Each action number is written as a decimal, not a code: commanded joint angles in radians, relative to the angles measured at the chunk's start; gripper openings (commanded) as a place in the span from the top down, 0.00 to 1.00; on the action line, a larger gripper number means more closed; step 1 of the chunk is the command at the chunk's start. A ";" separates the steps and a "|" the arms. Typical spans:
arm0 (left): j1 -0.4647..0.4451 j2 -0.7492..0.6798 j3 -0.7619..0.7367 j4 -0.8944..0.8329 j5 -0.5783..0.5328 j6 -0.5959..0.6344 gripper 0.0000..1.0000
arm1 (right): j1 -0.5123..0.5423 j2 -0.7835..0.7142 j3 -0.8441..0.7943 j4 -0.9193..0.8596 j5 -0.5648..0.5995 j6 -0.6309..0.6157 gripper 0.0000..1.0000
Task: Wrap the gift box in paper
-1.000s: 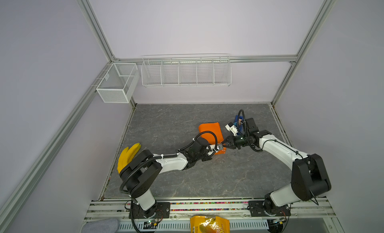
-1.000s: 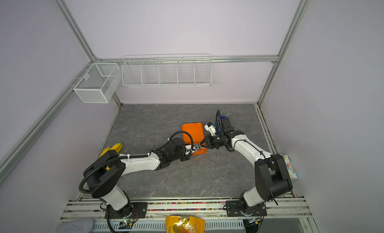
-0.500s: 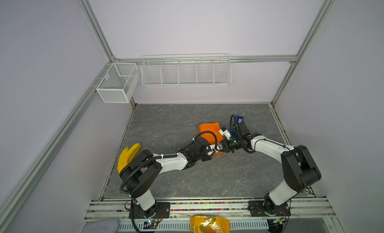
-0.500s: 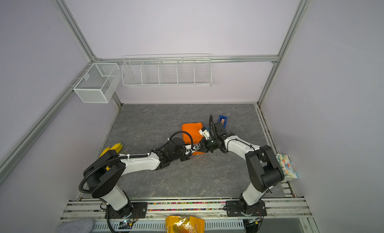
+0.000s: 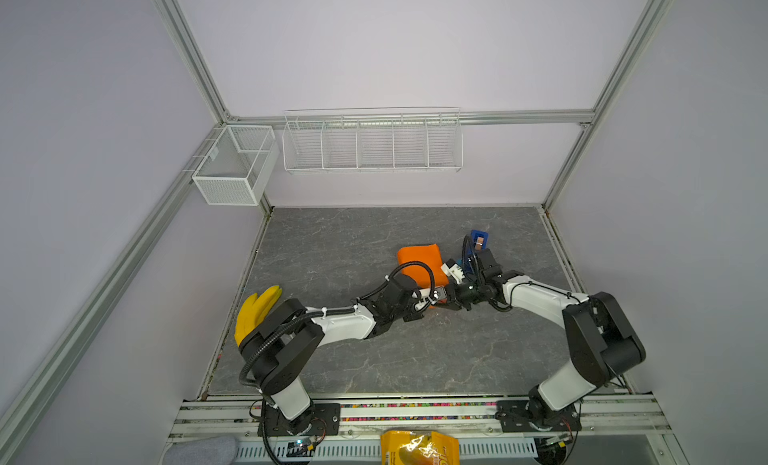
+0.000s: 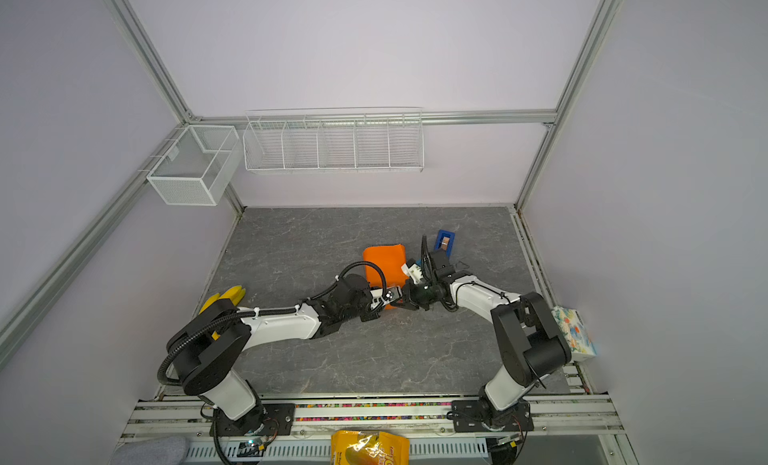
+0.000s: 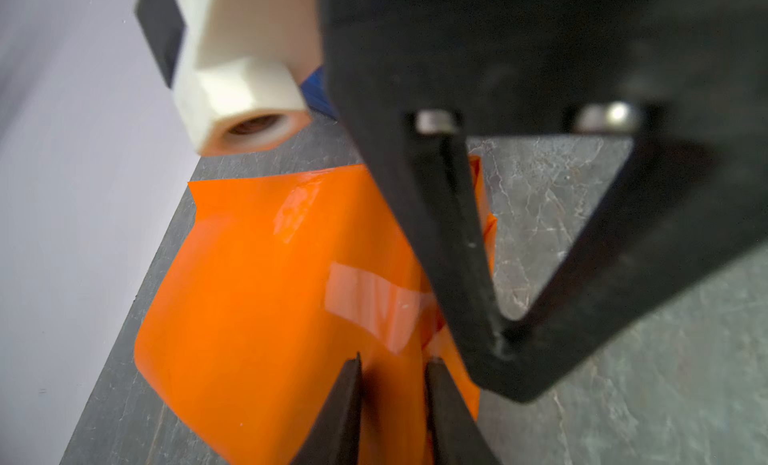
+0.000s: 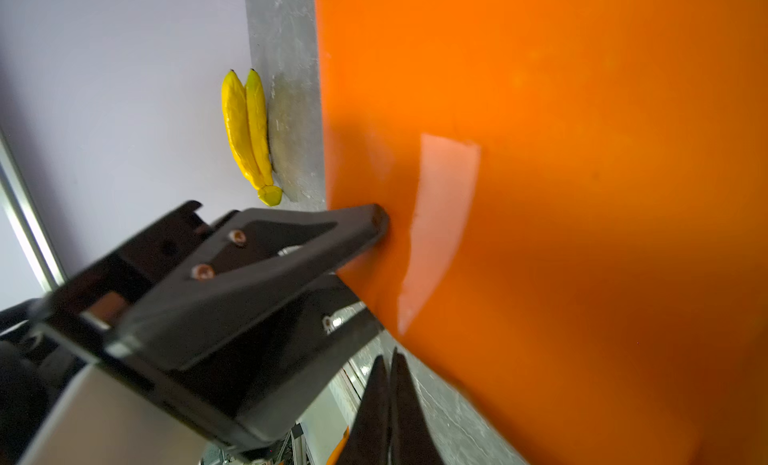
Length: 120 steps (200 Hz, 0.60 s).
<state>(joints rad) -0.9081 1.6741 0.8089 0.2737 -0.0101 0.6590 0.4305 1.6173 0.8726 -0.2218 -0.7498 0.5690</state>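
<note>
Two claws of mine meet at the near end of the paper point(image 5: 417, 261), an orange sheet folded into a squarish parcel. It lies on the grey marbled tabletop point(image 5: 332, 251), a little right of the middle. The gift box is hidden inside it; only paper shows.

My left claw point(image 7: 392, 363) grasps the paper. Its jaws stand close, with a fold at the parcel's near edge in the narrow gap between them. In the right wrist view one of its fingertips point(image 8: 376, 221) presses on the orange face just beside a strip of clear tape point(image 8: 440, 218), and the other finger reaches under the edge.

My right claw point(image 8: 387, 359) is clenched on nothing, its two fingers flat against each other. In the left wrist view its tip touches the paper's edge next to that tape strip, just beside my left claw.

Beyond the parcel's far right corner, behind my right wrist, stands a blue tape dispenser point(image 5: 478, 239). Yellow bananas point(image 5: 257, 309) lie at the tabletop's left edge, well apart from the parcel. A glossy yellow snack bag point(image 5: 419, 448) lies off the tabletop, in front of the rail.
</note>
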 commanded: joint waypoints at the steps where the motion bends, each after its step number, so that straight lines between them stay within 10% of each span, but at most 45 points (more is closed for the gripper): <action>1: -0.005 0.035 -0.017 -0.113 0.033 -0.027 0.73 | 0.012 -0.023 -0.027 -0.008 0.044 0.016 0.93; 120: -0.002 0.039 -0.008 -0.124 0.038 -0.033 0.75 | 0.021 0.005 -0.057 0.112 0.048 0.090 0.93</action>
<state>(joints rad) -0.9081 1.6741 0.8101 0.2749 -0.0063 0.6369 0.4416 1.6131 0.8391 -0.1299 -0.7284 0.6369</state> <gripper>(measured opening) 0.255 0.067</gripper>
